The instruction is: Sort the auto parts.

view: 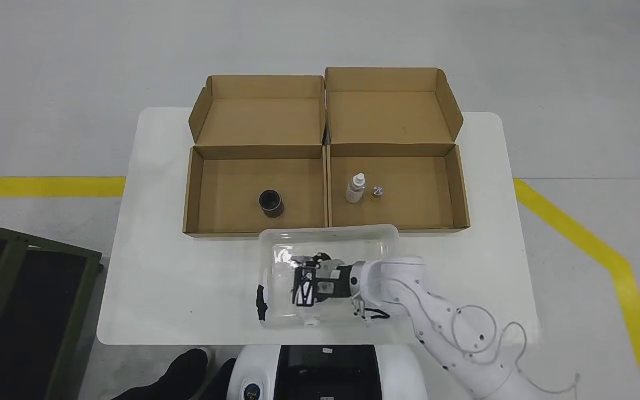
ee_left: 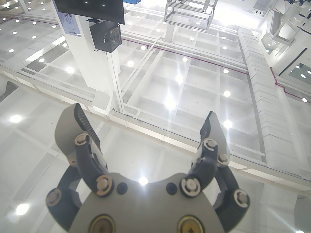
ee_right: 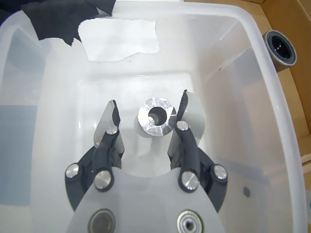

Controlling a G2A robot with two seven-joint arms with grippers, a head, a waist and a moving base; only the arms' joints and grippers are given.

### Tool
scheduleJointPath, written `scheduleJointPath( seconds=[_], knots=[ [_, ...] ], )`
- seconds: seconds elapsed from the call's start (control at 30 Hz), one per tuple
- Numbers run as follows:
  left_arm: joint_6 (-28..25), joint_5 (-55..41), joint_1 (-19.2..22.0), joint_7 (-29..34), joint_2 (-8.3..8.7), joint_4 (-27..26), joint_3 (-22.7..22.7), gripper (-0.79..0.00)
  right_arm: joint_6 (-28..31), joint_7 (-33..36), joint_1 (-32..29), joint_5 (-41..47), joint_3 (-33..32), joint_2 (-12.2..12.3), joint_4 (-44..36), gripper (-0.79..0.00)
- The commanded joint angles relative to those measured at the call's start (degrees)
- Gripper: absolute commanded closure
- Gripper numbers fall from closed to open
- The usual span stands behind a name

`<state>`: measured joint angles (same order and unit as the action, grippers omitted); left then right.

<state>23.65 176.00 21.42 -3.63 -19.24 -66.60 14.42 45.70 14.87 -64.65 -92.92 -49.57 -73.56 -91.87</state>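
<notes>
Seen from the top, the white bench (view: 160, 250) carries two open cardboard boxes side by side toward 12 o'clock. The left box (view: 195, 195) holds a black cylinder (view: 271, 203). The right box (view: 455, 190) holds a small white part (view: 356, 187) with a tiny silver part (view: 378, 189) just beside it at its 3 o'clock. A clear bin (view: 330, 236) sits toward 6 o'clock, touching the boxes' near walls. The right gripper (view: 303, 285) reaches into it from the 4 o'clock side. In the left wrist view, the left gripper (ee_left: 143, 110) points up at the ceiling, its fingers (ee_left: 85, 124) spread wide with nothing between them. In the right wrist view, the right arm's fingers (ee_right: 116, 115) stand partly open inside the bin, straddling a silver ring (ee_right: 156, 120) that lies flat on the bin floor. One finger is at the ring's rim and the other a little apart. A torn black patch (ee_right: 56, 20) and a white label (ee_right: 119, 39) show on the bin's far wall.
</notes>
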Motion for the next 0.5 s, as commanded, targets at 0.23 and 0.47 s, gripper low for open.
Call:
scheduleJointPath(
  seconds=[0.23,0.47],
  knots=[
    [0.0,0.0,0.0,0.0,0.0,0.0,0.0,-0.785,-0.8,0.2,1.6,0.7,0.4,-0.2,1.7,0.0],
    [0.0,0.0,0.0,0.0,0.0,0.0,0.0,-0.785,0.0,-0.5,0.4,2.8,-1.8,0.5,-2.8,0.0]
  ],
)
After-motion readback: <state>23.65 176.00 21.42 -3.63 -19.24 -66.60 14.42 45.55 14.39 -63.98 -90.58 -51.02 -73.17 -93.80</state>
